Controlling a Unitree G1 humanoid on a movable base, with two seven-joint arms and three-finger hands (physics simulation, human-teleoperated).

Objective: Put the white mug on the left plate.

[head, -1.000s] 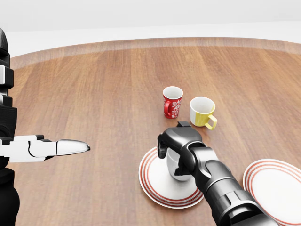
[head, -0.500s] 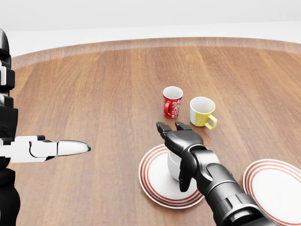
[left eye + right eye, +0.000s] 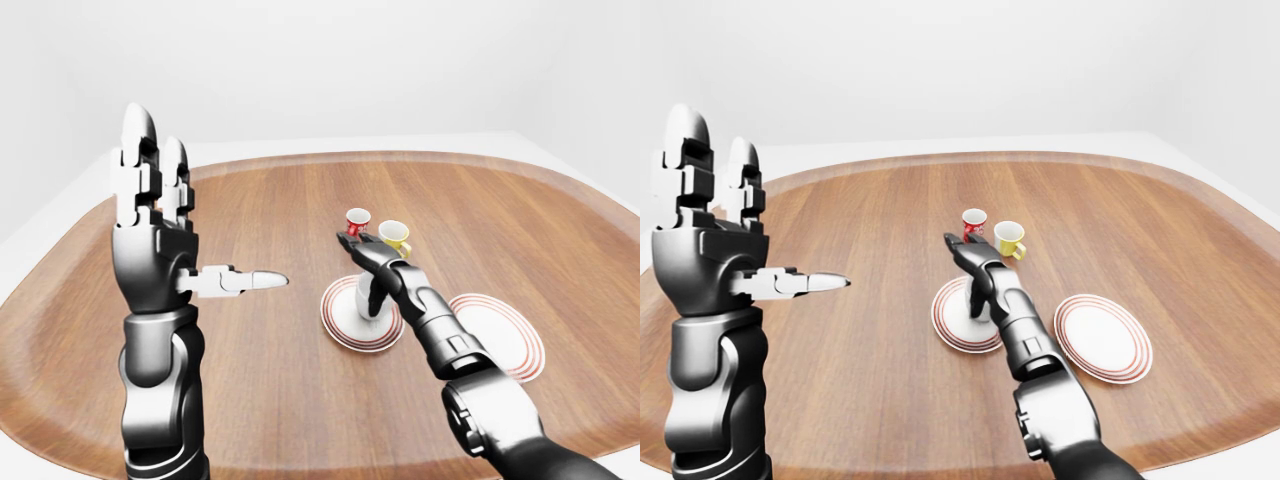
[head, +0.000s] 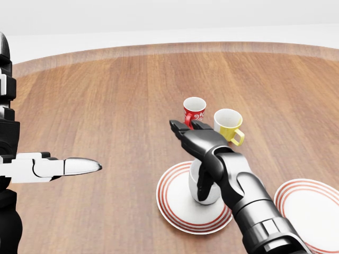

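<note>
1. Our right hand (image 4: 197, 138) is open, fingers spread and holding nothing. It hangs just above the white mug (image 4: 201, 185), reaching toward the top of the head view.
2. A second ago that hand was wrapped around the mug; half a second ago the fingers were opening; now it has lifted clear. So we read this as release done.
3. The white mug stands upright on the left plate (image 4: 175, 211), near its middle, partly hidden by our right hand. We judge the task basically complete; only pulling the arm back remains.
4. Our left hand (image 3: 155, 235) is raised at the left of the left-eye view, fingers straight up, thumb pointing right, empty and well apart from everything. It has not moved across the frames.
5. Nearby: the red patterned mug (image 4: 194, 113) and the yellow mug (image 4: 228, 125) stand just beyond our right fingertips, side by side, not touching. The right plate (image 3: 1102, 338) lies bare, near the left plate.
6. Risk: retracting the arm could clip the white mug, or pushing further could knock the red mug. The wooden table (image 4: 106, 106) is otherwise open.
</note>
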